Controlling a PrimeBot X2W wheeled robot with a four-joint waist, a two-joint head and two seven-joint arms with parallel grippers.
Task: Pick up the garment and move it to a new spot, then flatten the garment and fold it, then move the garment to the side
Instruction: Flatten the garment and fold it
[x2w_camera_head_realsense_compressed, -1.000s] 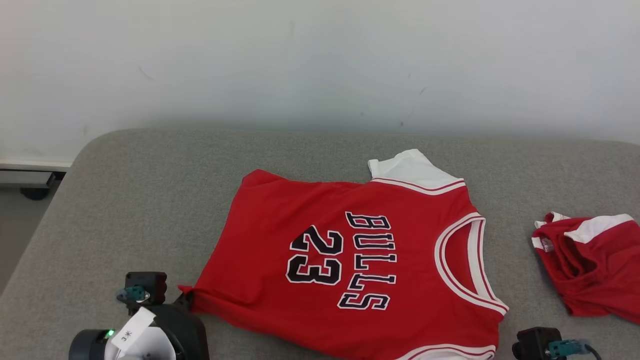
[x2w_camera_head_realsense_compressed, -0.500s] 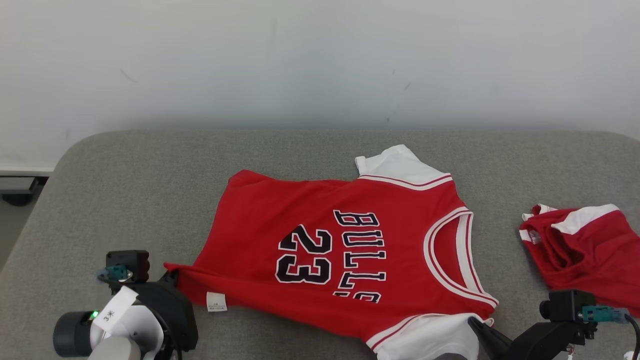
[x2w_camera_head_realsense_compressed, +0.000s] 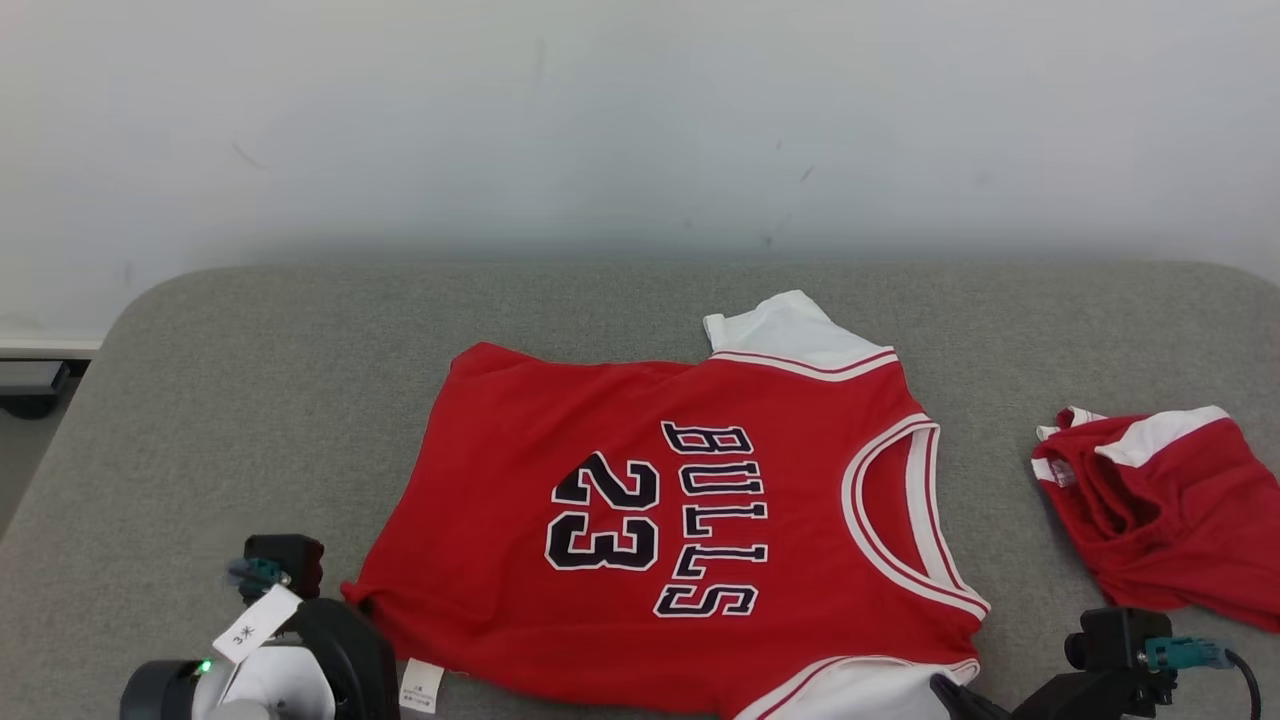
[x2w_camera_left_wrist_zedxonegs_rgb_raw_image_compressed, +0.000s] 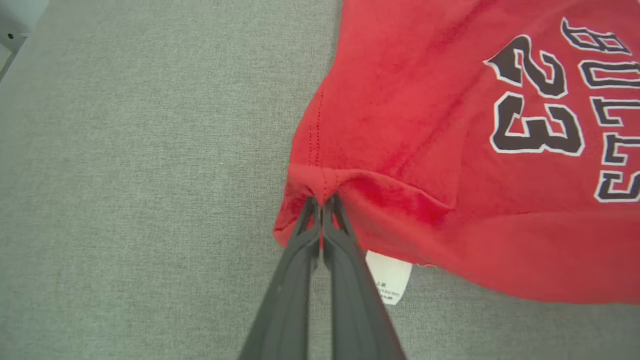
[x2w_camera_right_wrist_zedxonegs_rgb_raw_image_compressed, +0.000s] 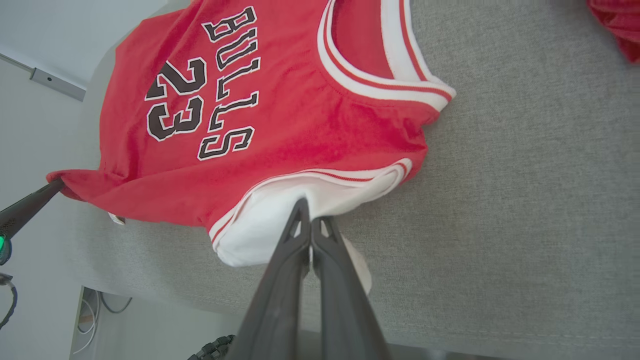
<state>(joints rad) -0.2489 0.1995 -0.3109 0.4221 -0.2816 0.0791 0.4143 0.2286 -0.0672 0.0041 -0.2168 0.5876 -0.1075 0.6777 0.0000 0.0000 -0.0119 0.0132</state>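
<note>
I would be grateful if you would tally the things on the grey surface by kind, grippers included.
Garments: 2 (jersey, crumpled garment)
Grippers: 2 (left gripper, right gripper, each shut on the jersey)
Total: 4

Bright, soft, even light from overhead leaves a faint grey shadow band low on the white wall (x2w_camera_head_realsense_compressed: 640, 230) at 12 o'clock and a thin dark shadow beneath the jersey's (x2w_camera_left_wrist_zedxonegs_rgb_raw_image_compressed: 425, 125) lifted hem, with all views sharp and the wrist views' edges bowed by the wide lens.
</note>
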